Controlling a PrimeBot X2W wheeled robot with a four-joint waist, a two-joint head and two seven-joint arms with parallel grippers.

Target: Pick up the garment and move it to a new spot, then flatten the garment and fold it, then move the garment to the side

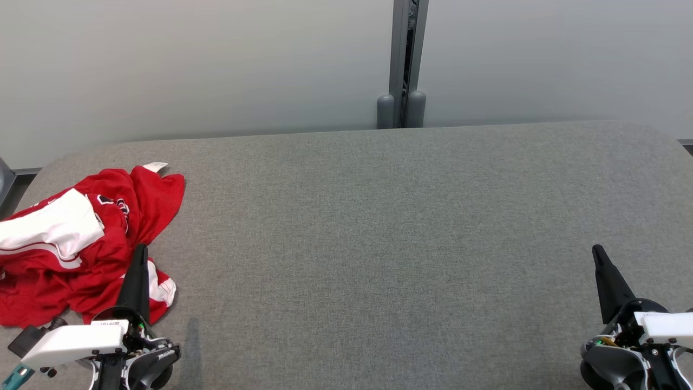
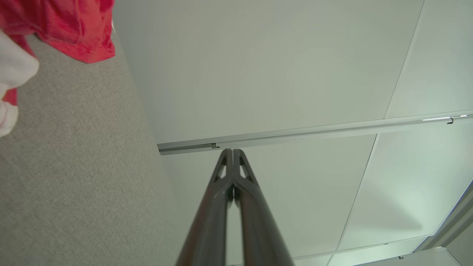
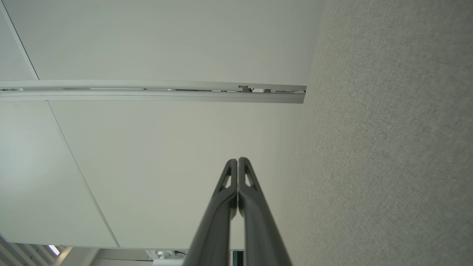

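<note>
1. The grey counter (image 1: 379,244) lies bare across its middle and right, from near edge to far edge, leaving open room to pass.
2. A crumpled red and white garment (image 1: 81,244) heaps over the counter's left end.
3. A pale wall (image 1: 216,65) with a grey post (image 1: 401,65) stands behind the far edge and blocks reach beyond it.
4. The left tool (image 1: 142,250), fingers pressed together, sits at the garment's near right edge. The right tool (image 1: 597,250) has bare counter to its left and beyond it.
</note>
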